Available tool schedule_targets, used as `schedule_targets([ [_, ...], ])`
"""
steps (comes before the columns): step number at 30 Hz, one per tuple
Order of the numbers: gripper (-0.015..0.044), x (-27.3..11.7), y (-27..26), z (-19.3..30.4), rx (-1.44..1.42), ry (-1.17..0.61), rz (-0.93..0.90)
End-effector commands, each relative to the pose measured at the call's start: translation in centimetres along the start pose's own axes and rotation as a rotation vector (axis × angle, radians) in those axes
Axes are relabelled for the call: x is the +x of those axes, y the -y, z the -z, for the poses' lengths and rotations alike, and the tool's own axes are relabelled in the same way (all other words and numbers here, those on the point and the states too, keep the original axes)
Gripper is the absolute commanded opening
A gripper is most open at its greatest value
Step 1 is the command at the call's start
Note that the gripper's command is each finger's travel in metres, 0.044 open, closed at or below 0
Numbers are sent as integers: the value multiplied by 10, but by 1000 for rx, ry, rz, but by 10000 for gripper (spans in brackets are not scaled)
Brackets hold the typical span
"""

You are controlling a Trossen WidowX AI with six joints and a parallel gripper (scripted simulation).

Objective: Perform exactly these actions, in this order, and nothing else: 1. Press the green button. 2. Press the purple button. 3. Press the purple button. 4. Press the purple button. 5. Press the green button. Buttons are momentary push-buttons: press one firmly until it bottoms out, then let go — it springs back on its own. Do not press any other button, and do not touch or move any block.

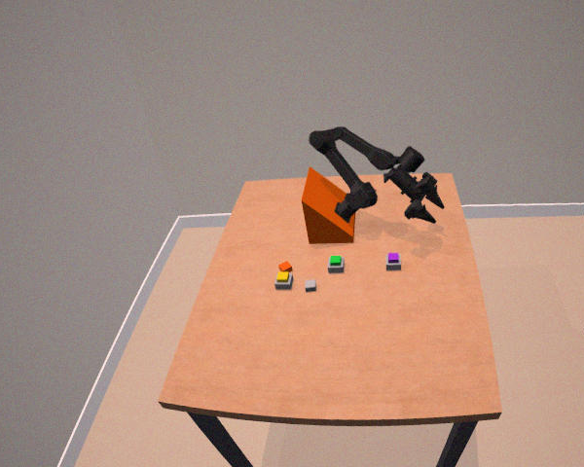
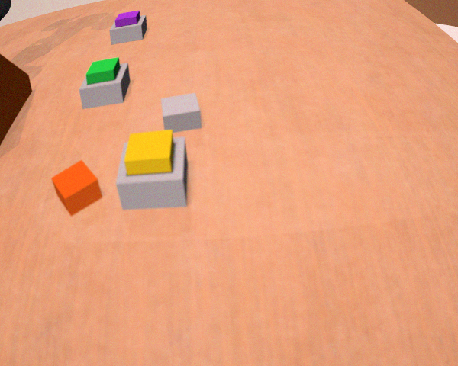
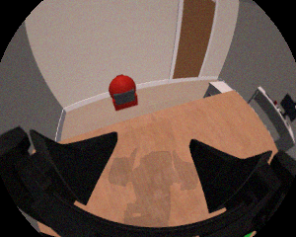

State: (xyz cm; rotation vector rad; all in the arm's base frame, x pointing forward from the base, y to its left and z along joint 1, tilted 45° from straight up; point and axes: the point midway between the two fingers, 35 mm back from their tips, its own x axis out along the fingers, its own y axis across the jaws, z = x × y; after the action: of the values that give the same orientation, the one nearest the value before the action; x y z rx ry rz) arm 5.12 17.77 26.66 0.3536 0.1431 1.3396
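Matt wood-grain table [image 1: 332, 341].

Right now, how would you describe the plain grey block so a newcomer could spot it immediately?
Start at the big orange wedge under the arm, then look to the row of buttons in front of it. The grey block sits between the yellow button and green button, the only grey cube without a coloured cap.

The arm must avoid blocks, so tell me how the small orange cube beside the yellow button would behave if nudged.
The small orange cube would probably slide or twist rather than roll, since it rests on a flat face. It sits loose and already skewed, so it likely shifts easily. Pushed sideways, it could hit the yellow button's grey base.
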Motion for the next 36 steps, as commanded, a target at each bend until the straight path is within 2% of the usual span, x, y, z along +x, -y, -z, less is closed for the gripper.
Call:
schedule_targets([
  [1,400,1,2,1,-4,-7,9],
  [10,400,11,92,27,-86,-381,400],
  [19,400,-29,182,53,79,-765,656],
  [28,400,-101,239,76,451,-981,705],
  [36,400,-172,262,94,841,-931,605],
])
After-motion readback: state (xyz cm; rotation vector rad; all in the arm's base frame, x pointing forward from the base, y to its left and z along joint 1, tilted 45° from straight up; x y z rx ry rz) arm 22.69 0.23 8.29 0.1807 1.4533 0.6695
